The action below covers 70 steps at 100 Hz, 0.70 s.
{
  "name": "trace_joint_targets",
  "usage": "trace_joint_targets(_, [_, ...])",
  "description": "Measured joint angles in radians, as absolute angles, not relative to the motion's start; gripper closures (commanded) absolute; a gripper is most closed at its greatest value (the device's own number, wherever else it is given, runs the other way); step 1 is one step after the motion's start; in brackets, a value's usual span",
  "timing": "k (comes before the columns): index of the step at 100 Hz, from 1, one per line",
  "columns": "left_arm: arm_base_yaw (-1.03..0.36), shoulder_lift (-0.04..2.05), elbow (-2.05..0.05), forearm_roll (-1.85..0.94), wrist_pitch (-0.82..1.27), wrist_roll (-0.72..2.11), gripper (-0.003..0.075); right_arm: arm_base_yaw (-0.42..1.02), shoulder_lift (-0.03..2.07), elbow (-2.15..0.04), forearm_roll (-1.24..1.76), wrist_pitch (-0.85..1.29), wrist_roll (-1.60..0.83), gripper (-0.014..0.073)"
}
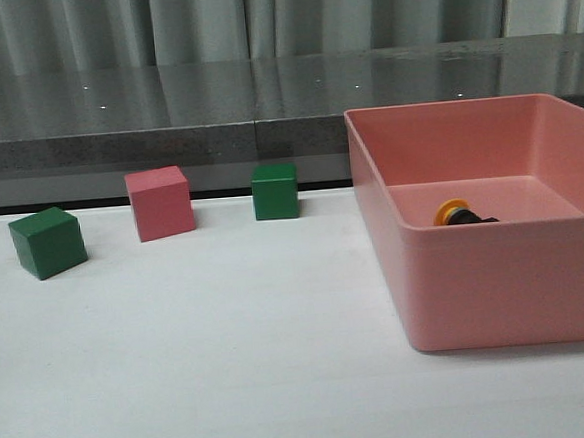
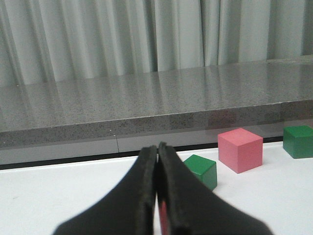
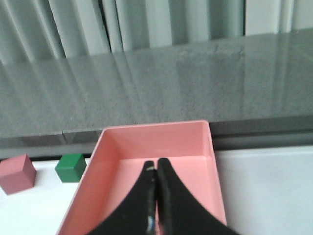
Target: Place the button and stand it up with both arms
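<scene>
Hovering level, both jaws pressed closed (empty), button (image 1: pixel 455 213) lying in pink bin (image 1: pixel 498 295).

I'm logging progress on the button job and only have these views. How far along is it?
Nothing looks done yet. The button lies on its side inside the pink bin, not standing on the table. Nothing is in hand: the left gripper and right gripper both have their jaws shut with nothing between them. Left to do: lift the button out of the bin, set it down and stand it upright.
</scene>
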State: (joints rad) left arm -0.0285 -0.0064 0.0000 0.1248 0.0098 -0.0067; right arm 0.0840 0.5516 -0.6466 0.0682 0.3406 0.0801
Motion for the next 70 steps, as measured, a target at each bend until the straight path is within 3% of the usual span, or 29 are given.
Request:
trace_joint_targets(8, [-0.029, -0.006, 0.000, 0.125, 0.010, -0.007, 0.0740, 0.123, 0.714, -0.700, 0.068, 0.349, 0.031, 0.0629])
trace_joint_targets(15, [-0.029, -0.006, 0.000, 0.125, 0.010, -0.007, 0.0740, 0.168, 0.838, -0.744, 0.068, 0.362, -0.031, 0.0546])
trace_joint_targets(20, [-0.029, -0.006, 0.000, 0.125, 0.010, -0.007, 0.0740, 0.203, 0.925, -0.777, 0.068, 0.371, -0.074, 0.0442])
trace_joint_targets(32, [-0.029, -0.006, 0.000, 0.125, 0.010, -0.007, 0.0740, 0.267, 1.106, -0.838, 0.068, 0.383, -0.115, 0.0096])
trace_joint_targets(39, [-0.029, -0.006, 0.000, 0.125, 0.010, -0.007, 0.0740, 0.281, 1.199, -0.868, 0.069, 0.383, -0.124, -0.0028])
trace_joint_targets(45, [-0.029, -0.006, 0.000, 0.125, 0.010, -0.007, 0.0740, 0.283, 1.277, -0.886, 0.069, 0.379, -0.124, -0.0062])
trace_joint_targets(70, [-0.029, -0.006, 0.000, 0.125, 0.010, -0.007, 0.0740, 0.283, 1.533, -0.941, 0.066, 0.352, -0.128, -0.0057])
